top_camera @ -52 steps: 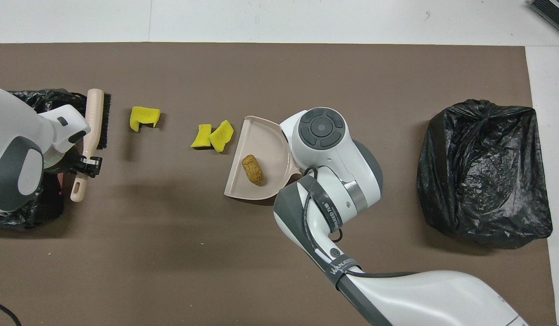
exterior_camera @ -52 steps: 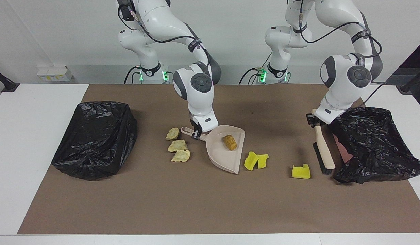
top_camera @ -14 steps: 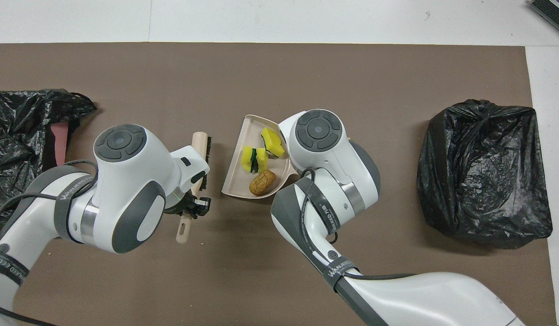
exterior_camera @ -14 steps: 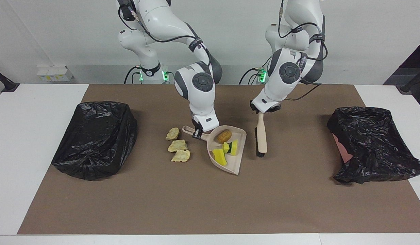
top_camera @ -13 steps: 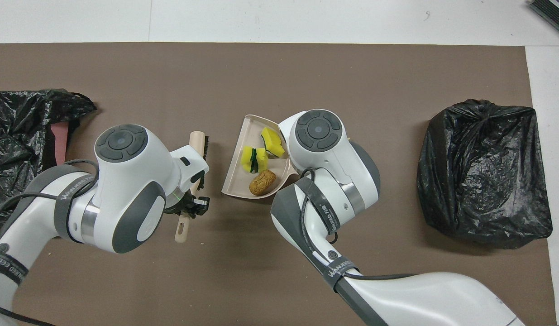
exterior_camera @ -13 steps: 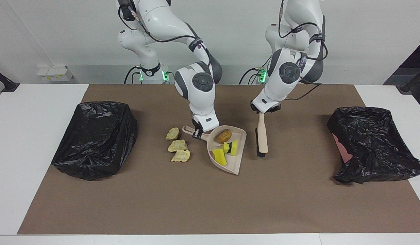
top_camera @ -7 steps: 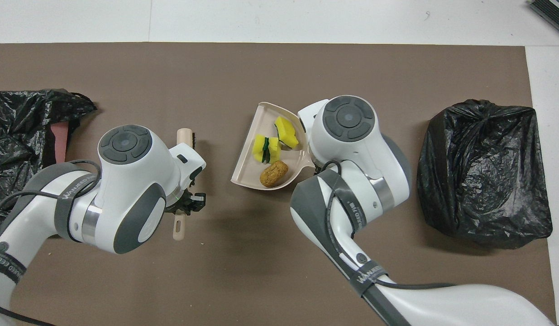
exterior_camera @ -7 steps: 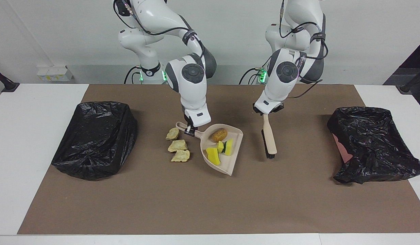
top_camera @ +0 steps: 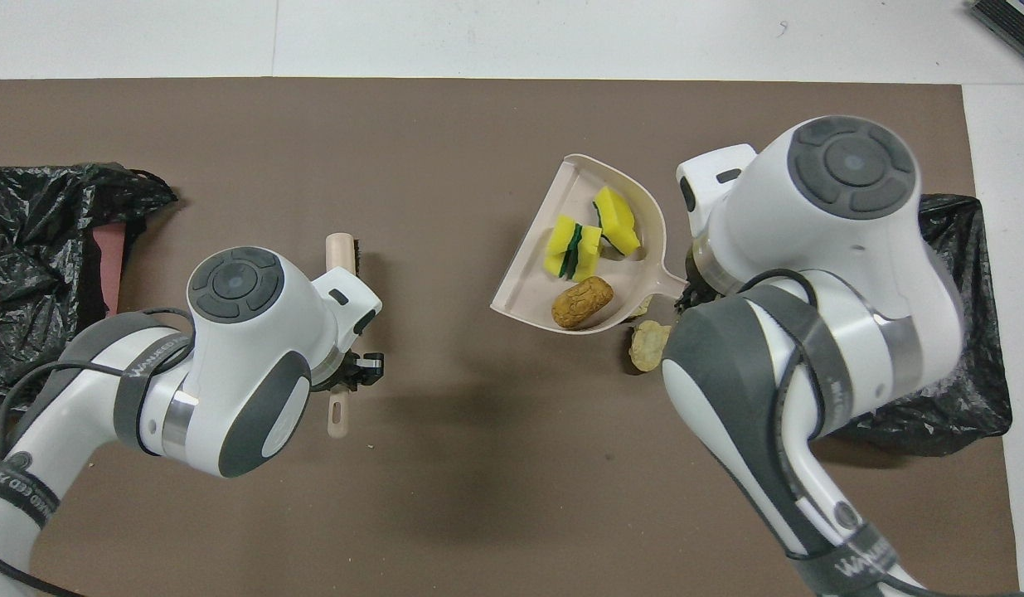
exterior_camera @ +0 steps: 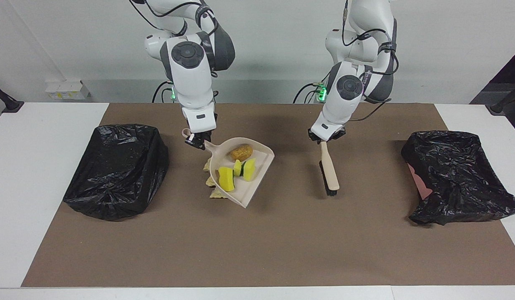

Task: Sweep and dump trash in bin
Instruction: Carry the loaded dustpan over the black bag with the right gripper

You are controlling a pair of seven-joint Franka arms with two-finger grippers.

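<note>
Overhead only: one beige piece (top_camera: 648, 345)

Counting now: three yellow sponge pieces (exterior_camera: 236, 171) sit in one beige dustpan (exterior_camera: 257, 180), with one orange-brown lump (exterior_camera: 241, 152) at their twelve o'clock. The pale beige crumbly pieces (exterior_camera: 215, 193) are mostly hidden under the pan, so how many cannot be told. One brush (exterior_camera: 329, 171) is up. Two black bin bags: one (exterior_camera: 115, 168) at nine o'clock, one (exterior_camera: 457, 175) at three. Two arms over one brown mat (exterior_camera: 257, 250).
</note>
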